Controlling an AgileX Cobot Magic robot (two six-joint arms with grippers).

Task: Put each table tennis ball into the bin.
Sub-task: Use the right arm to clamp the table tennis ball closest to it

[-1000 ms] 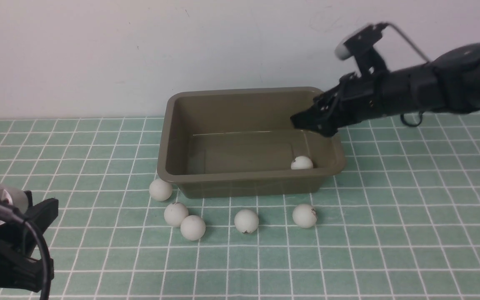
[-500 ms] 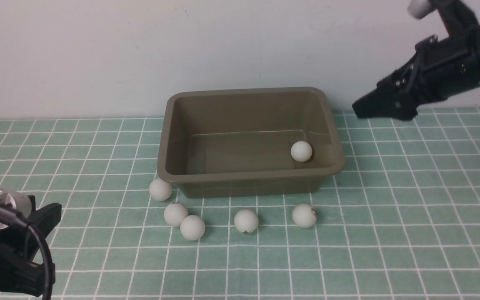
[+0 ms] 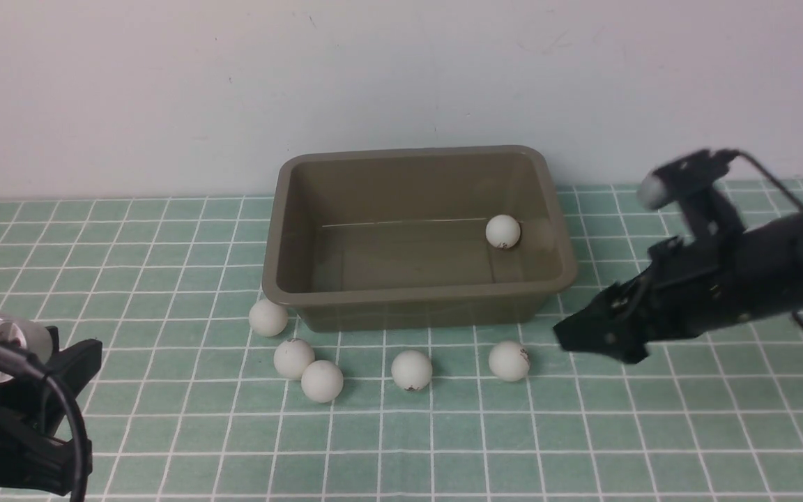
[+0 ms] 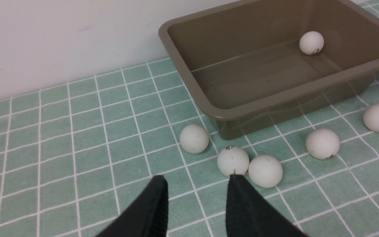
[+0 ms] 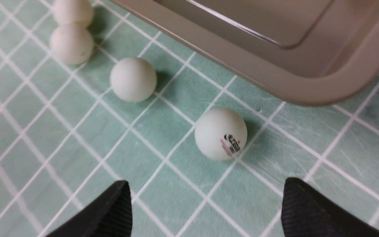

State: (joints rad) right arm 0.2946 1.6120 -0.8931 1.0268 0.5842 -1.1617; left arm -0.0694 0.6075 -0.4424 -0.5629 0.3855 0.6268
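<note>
The right jaws, wide and empty at mid-right of the front view, point at the nearest ball just below the bin, probably to straddle it. One ball lies inside the bin's upper right; five more balls sit on the table along its lower edge. The left jaws hang at lower left, partly apart, empty.

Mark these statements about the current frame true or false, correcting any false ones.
1. One table tennis ball lies inside the bin. True.
2. Three balls lie outside it. False: five balls lie on the mat.
3. The right gripper is open beside the rightmost outside ball. True.
4. One gripper hovers over the bin. False: the left gripper sits low at the near left, apart from it.
</note>
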